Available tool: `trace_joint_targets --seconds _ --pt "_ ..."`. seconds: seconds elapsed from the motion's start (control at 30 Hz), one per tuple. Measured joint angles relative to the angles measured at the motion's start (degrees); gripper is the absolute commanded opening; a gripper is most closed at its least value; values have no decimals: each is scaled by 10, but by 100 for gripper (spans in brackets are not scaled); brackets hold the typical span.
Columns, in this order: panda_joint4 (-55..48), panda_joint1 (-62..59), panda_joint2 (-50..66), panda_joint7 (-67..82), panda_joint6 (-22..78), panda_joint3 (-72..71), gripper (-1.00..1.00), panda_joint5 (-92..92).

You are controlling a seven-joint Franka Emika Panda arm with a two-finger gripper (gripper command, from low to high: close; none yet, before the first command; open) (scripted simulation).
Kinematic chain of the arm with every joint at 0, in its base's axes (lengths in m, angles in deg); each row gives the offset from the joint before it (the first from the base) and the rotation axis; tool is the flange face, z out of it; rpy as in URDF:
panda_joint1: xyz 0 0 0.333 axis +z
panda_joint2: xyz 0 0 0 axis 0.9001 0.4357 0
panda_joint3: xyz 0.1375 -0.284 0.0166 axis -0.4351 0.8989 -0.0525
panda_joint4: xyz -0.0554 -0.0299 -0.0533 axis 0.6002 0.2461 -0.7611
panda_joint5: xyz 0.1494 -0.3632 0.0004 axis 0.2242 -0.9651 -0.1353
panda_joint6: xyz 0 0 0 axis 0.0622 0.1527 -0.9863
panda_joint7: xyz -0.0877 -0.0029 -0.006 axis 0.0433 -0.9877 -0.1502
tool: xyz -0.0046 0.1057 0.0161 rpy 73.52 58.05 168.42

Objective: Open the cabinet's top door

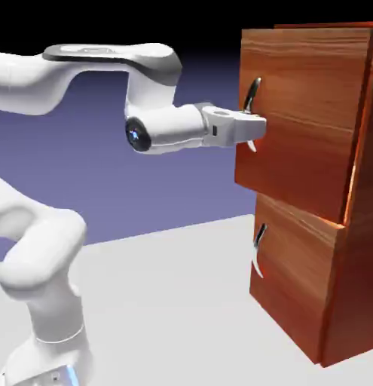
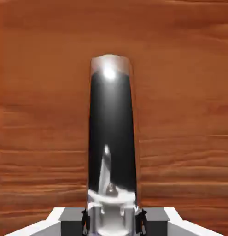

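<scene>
Gripping the top door's handle (image 2: 111, 138) — jaws pinched narrow on the dark, silver-capped bar, which fills the centre of the hand view between the 2 fingertips. In the exterior view the gripper (image 1: 253, 128) sits level at centre right, pressed up to the top door (image 1: 302, 113) of the cabinet (image 1: 347, 301); that panel occupies the upper right and already stands slightly proud of the carcass. The lower panel (image 1: 291, 279) and its handle (image 1: 258, 240) are untouched. Judgement: pull back toward frame left along the panel's own travel, keep the wrist level — a skewed pull risks slipping off the curved bar.
</scene>
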Motion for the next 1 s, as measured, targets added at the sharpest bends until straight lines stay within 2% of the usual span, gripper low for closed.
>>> trace_joint_targets --seconds 0.23,0.47,0.7,1.0 --pt "47 22 -37 -51 155 139 -100 -174" --pt "34 21 -16 -63 330 280 -100 -328" --pt "-35 40 61 -49 504 409 -100 -447" --pt "-179 105 208 -10 728 559 -100 -537"
